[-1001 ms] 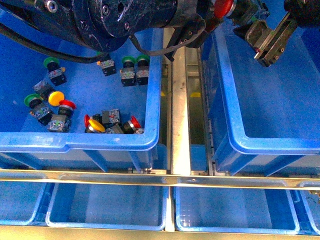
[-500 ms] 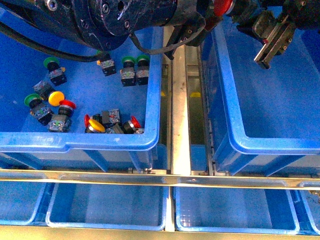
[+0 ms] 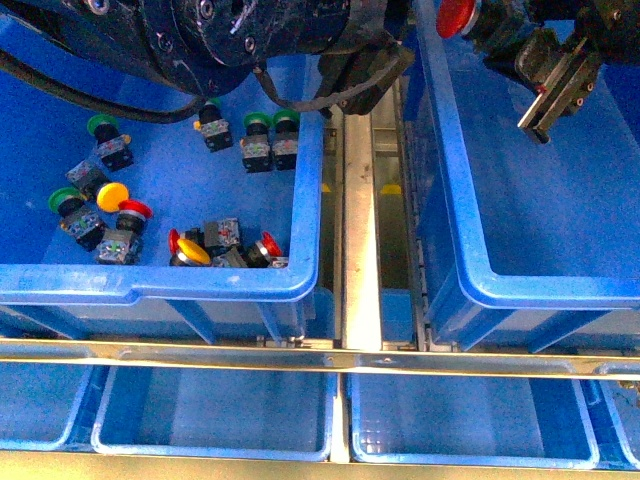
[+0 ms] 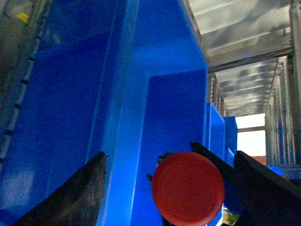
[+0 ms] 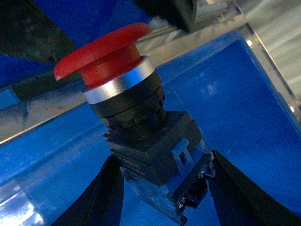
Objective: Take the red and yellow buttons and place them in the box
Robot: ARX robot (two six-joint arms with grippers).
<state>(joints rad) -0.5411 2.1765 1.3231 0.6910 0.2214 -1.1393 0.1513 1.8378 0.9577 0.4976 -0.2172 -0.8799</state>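
My right gripper is shut on the black body of a red button, held above the far left corner of the box. In the right wrist view the red button sits tilted between the dark fingers of the right gripper. My left gripper is open over the gap between the crates. From the left wrist view, the red cap shows beyond the open left gripper. More red and yellow buttons lie in the left crate.
Green-capped buttons are mixed in with the others in the left crate. A metal rail runs between the two crates. Shallow blue trays sit below, along the near edge. The black left arm covers the far part of the left crate.
The right gripper has turned and shifted slightly right over the box, still holding the red button. The left arm has moved a little toward the far side.
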